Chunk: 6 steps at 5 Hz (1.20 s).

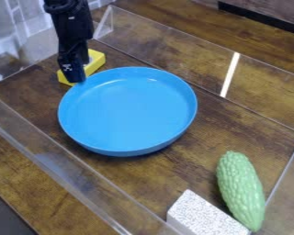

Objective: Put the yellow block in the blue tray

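Pincer closed on tray rim, in front of small yellow block, block partly hidden, beside blue tray rim

The yellow block lies flat just beyond the upper-left rim of the blue tray, half hidden behind my hand. The tray is a big, round, shallow, bright-blue dish, sitting tilted with nothing inside it.

A green bumpy gourd lies beside a white speckled sponge on the wooden table.
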Each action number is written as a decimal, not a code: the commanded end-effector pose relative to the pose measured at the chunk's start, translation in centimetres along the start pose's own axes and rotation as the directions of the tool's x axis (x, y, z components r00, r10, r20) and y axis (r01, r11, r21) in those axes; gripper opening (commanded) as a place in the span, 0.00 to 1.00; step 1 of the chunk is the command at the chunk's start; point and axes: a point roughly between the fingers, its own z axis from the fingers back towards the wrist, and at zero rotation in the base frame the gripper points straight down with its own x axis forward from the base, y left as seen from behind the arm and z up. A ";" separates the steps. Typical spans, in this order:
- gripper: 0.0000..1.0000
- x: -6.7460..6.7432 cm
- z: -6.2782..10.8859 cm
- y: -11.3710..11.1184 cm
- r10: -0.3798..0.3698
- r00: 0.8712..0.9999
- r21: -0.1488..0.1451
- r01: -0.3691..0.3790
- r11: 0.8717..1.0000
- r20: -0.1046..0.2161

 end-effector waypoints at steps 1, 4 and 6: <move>1.00 0.7 -0.4 0.9 -0.052 0.999 0.011 0.052 0.999 -0.005; 1.00 1.3 -1.5 2.8 -0.058 0.998 0.005 0.058 0.998 -0.021; 1.00 2.4 -2.6 4.6 0.027 0.999 0.012 -0.027 1.000 -0.031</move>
